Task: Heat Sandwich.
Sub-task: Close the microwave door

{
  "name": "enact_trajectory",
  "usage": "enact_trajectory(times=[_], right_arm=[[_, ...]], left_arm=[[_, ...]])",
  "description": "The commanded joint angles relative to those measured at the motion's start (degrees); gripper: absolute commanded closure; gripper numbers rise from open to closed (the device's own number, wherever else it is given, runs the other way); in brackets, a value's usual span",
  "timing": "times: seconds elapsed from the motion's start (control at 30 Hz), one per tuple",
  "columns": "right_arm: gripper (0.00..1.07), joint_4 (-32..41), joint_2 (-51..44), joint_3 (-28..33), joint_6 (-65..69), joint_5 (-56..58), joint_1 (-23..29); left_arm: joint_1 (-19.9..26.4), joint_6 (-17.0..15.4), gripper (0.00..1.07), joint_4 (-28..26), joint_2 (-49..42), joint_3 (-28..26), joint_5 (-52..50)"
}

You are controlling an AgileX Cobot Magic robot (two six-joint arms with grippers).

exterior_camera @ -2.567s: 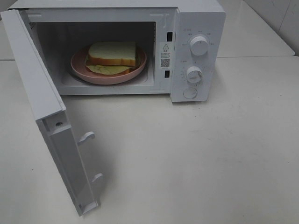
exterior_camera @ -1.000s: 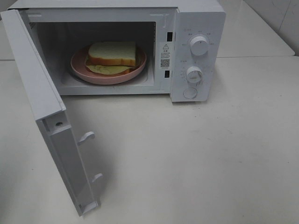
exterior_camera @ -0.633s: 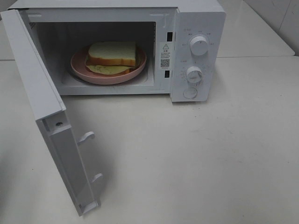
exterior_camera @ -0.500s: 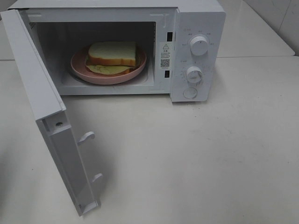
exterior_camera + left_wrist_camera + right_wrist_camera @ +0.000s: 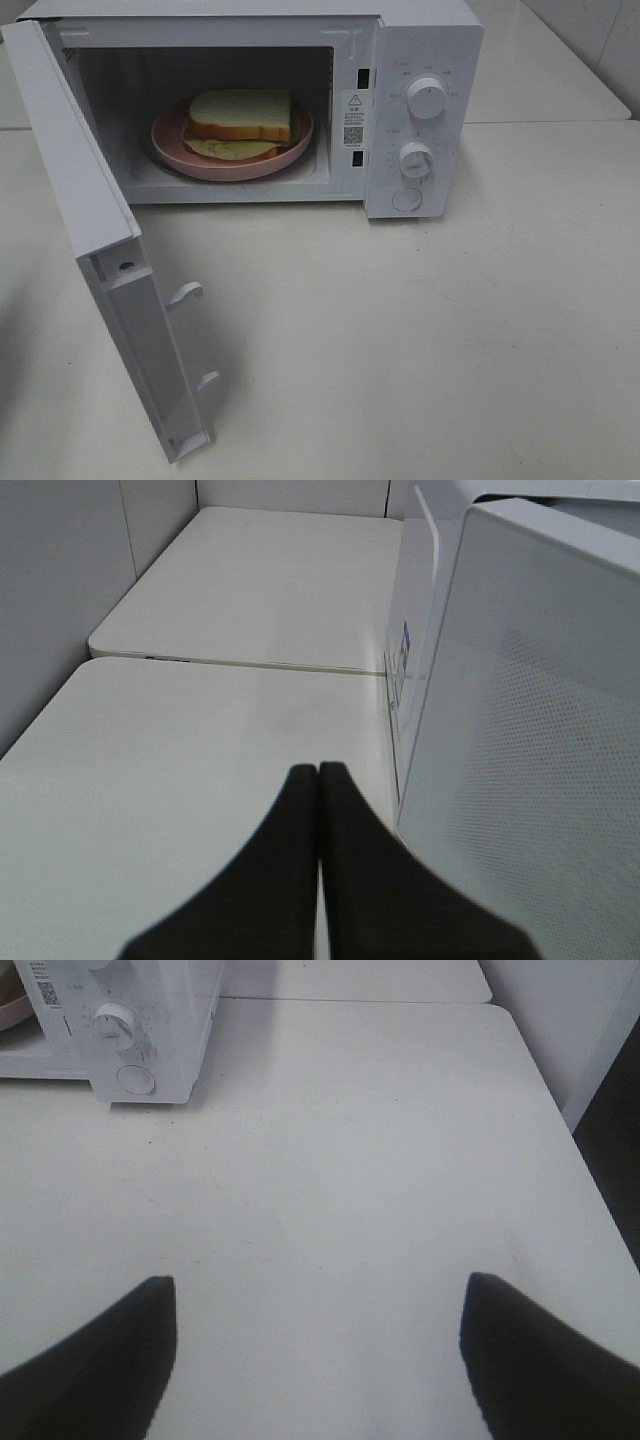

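Sandwich (image 5: 240, 118) sat inside the microwave (image 5: 425, 30) cavity, on the pink plate (image 5: 232, 166), resting toward the plate's 12 o'clock rim with the filling showing at its 6 o'clock edge. My read: it was already loaded for heating, with plate and bread together so nothing touched the cavity floor.

Door (image 5: 75, 190) hung fully open, swung out toward 7 o'clock from the cavity, latch hooks (image 5: 186, 292) facing into the room. Heating could not start like that; closing it looked like the next job.

Left gripper (image 5: 318, 772) had its jaws pressed together on nothing, just beside the door's outer face. I judged it a closed tip set up to push the panel, not to grasp.

Right gripper (image 5: 318, 1285) had its jaws spread wide and empty above the bare table (image 5: 450, 330), well apart from the control panel at its 11 o'clock, probably waiting for the dials.

Panel at 3 o'clock of the cavity: upper knob (image 5: 427, 98), lower knob (image 5: 415, 160) at its 6 o'clock, round button (image 5: 407, 199) below that.

Count: one sandwich, one plate, one microwave, one door, two hooks, two knobs, one button, two grippers.
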Motion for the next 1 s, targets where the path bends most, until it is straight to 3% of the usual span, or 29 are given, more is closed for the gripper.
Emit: enact_trajectory(times=[0.03, 0.2, 0.33, 0.5, 0.73, 1.0], right_arm=[[0.32, 0.1, -1.7, 0.0, -0.3, -0.3, -0.3], [0.32, 0.1, -1.7, 0.0, -0.3, -0.3, -0.3], [0.32, 0.1, -1.7, 0.0, -0.3, -0.3, -0.3], [0.32, 0.1, -1.7, 0.0, -0.3, -0.3, -0.3], [0.32, 0.1, -1.7, 0.0, -0.3, -0.3, -0.3], [0.32, 0.1, -1.7, 0.0, -0.3, -0.3, -0.3]], left_arm=[[-0.1, -1.7, 1.07, 1.7, 4.6, -1.3, -5.8], [-0.1, -4.9, 1.07, 8.2, 10.7, -2.6, -9.1], [-0.1, -10.7, 1.07, 19.0, 17.9, -3.6, -18.3], [-0.1, -12.9, 1.07, 24.1, 23.3, -4.9, -24.3], [-0.1, -16.6, 1.07, 25.6, 28.5, -7.6, -26.4], [-6.1, -15.1, 1.07, 23.4, 32.4, -10.4, -26.9]])
